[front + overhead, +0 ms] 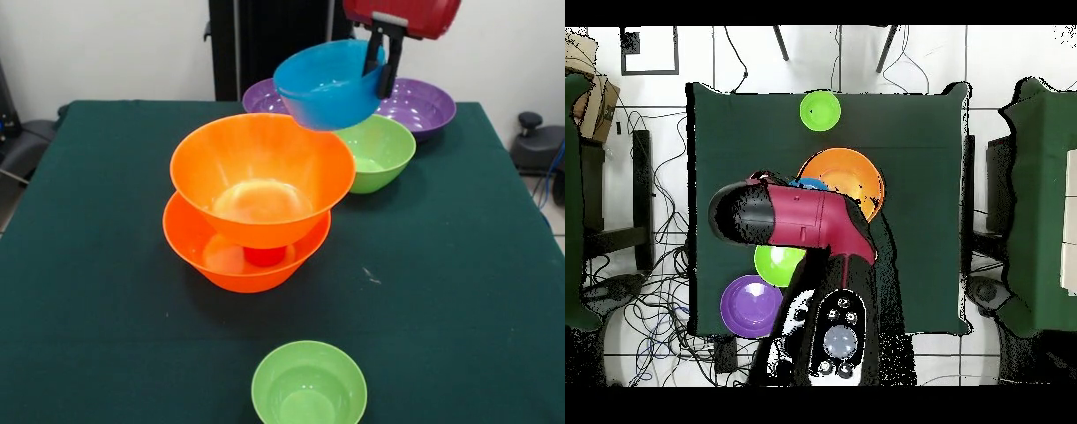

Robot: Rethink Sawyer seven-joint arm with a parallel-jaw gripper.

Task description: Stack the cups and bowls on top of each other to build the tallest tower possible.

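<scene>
My gripper (381, 66) is shut on the rim of a blue bowl (328, 88), which hangs tilted in the air above and behind the tower. The tower is a large orange bowl (262, 172) resting over a red cup (265, 256), which stands inside a second large orange bowl (243, 261). In the overhead view the red arm (795, 215) hides the gripper; the orange bowl (850, 175) and a sliver of the blue bowl (808, 184) show beside it.
A medium green bowl (381, 152) (775, 262) stands behind the tower. Purple bowls (422, 106) (256, 93) (750, 303) sit at the far edge. A small green bowl (309, 384) (820, 110) sits alone at the near edge.
</scene>
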